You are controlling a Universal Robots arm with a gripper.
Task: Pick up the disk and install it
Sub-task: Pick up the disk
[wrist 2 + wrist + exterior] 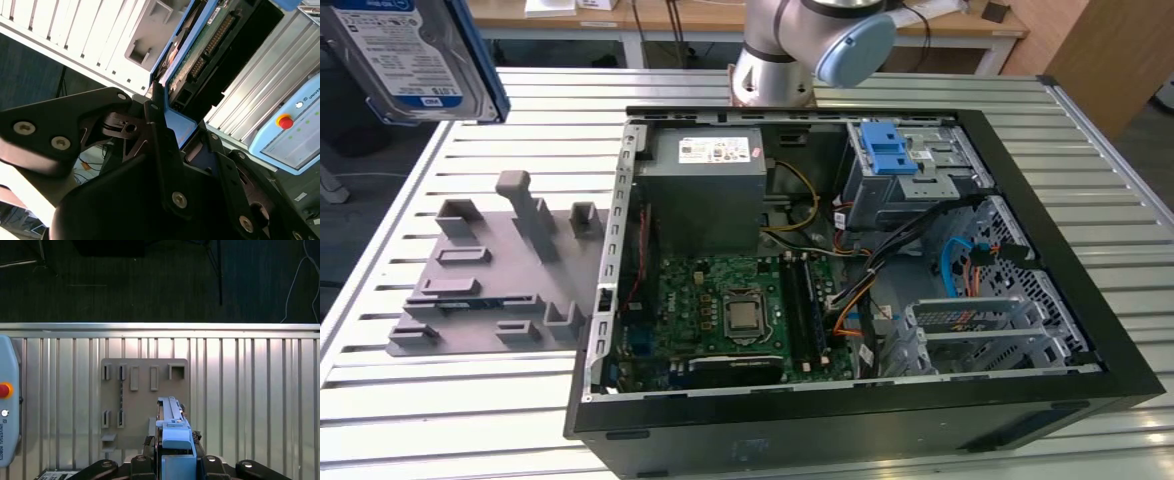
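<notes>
Disk (403, 60), blue-white label (394, 40), clamped btwn fingers (161, 150) above grey fixture (487, 270).

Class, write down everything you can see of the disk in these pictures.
The disk is a flat silver metal drive with a blue-and-white label on its face and a blue plastic frame round its edges. In the second wrist view its underside shows a green circuit board and a dark connector. It is in the air, clamped at its frame between the fingers of the gripper; nothing else touches it. It hangs over the grey fixture board, outside the computer case.
</notes>
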